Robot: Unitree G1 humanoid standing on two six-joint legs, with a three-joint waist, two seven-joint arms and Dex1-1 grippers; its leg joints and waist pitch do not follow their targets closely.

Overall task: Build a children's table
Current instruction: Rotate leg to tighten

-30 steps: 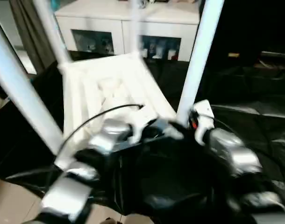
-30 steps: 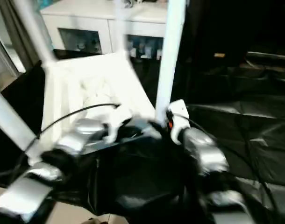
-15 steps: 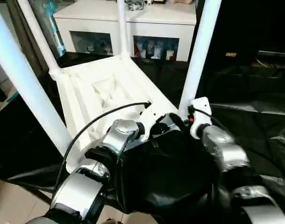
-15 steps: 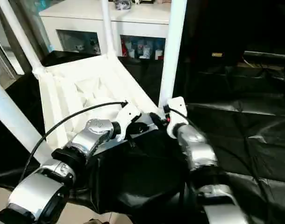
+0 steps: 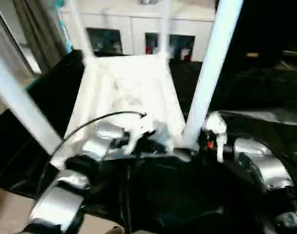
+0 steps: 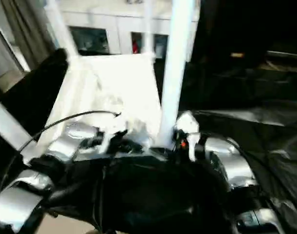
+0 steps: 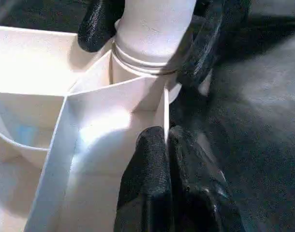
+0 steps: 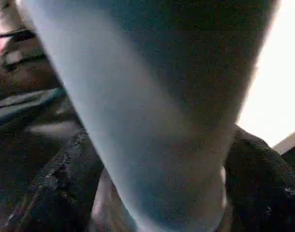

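Though no writing reads — left claw (image 7: 168, 145) closed | right claw (image 7: 152, 43) straddles leg (image 7: 154, 29)

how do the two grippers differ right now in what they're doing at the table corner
The left gripper has its fingers pressed together, pinching a thin rib of the tabletop, while the right gripper has its fingers spread on either side of the round leg at its base. The left works on a flat wall, the right on a tube. Both have black fingers and meet at the same corner socket.
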